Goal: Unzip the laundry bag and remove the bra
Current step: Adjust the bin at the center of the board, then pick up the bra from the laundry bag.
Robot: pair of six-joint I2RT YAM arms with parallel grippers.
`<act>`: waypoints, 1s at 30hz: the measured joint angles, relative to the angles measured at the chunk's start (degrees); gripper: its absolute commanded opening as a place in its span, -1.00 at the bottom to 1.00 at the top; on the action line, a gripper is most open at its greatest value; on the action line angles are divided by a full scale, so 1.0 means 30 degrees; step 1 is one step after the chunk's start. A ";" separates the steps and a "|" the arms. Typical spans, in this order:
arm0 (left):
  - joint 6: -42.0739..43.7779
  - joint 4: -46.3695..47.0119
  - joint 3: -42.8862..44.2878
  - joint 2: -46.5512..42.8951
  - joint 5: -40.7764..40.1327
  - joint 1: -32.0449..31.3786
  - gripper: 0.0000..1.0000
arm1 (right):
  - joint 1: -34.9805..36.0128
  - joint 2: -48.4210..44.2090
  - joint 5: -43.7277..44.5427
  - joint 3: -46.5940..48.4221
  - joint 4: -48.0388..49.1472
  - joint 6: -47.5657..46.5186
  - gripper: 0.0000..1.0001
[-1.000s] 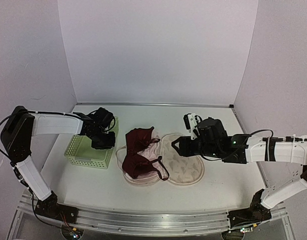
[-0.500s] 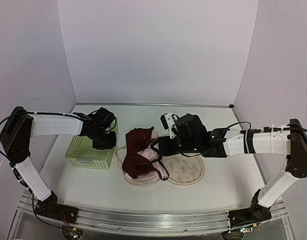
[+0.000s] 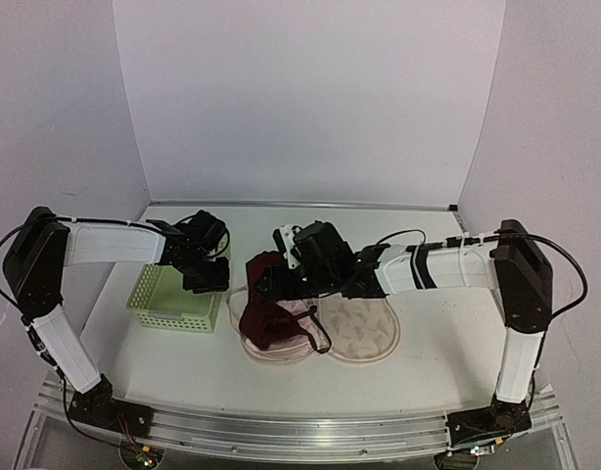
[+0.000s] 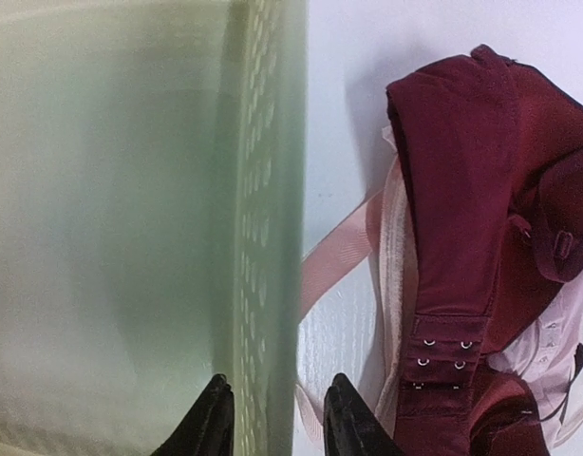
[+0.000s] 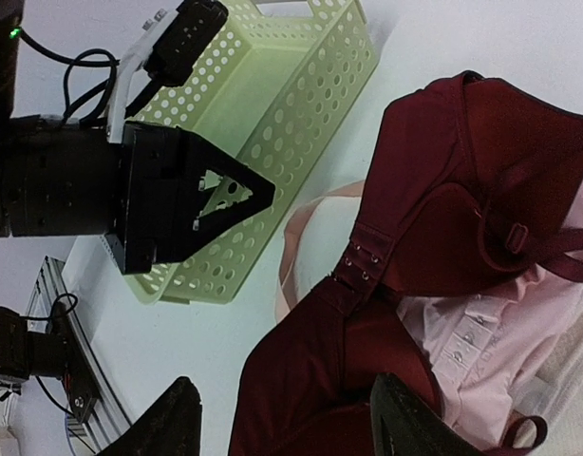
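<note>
The laundry bag (image 3: pixel 364 331) lies open on the table, its two cream printed lobes spread flat. The dark red bra (image 3: pixel 271 311) lies folded on its left lobe, over pale pink fabric (image 5: pixel 481 337). It also shows in the left wrist view (image 4: pixel 472 190) and the right wrist view (image 5: pixel 462 190). My right gripper (image 3: pixel 264 284) is open and empty, just above the bra's left part (image 5: pixel 282 427), one finger on each side of it. My left gripper (image 3: pixel 210 279) is partly open astride the right wall of the green basket (image 4: pixel 272 427).
The light-green perforated basket (image 3: pixel 168 299) stands left of the bag, its right wall close to the bag's pink strap (image 4: pixel 339 256). White walls close off the back and both sides. The left arm's wrist hangs over the basket (image 5: pixel 159 190).
My right arm has stretched left, from over the bag's right lobe to above the bra. The left arm, basket, bag and bra have not moved.
</note>
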 measured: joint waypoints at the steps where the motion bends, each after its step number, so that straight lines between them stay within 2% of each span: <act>1: 0.0044 0.0022 0.0095 -0.0007 0.0036 0.0000 -0.20 | 0.0000 0.0379 -0.0007 0.0364 -0.0007 0.0117 0.28; 10: 0.0619 0.0015 0.0379 -0.1756 0.0495 0.0000 -0.14 | 0.0000 0.2747 0.0124 0.1785 -0.0131 0.1224 0.33; 22: 0.1501 -0.0896 0.0648 -0.5180 -0.0707 0.0000 -0.09 | -0.0036 0.4743 0.0066 0.2885 -0.0466 0.2142 0.21; 30: 0.1625 -0.1151 0.0648 -0.6164 -0.0721 0.0000 -0.08 | -0.0211 0.5574 0.0175 0.3818 -0.0430 0.2397 0.17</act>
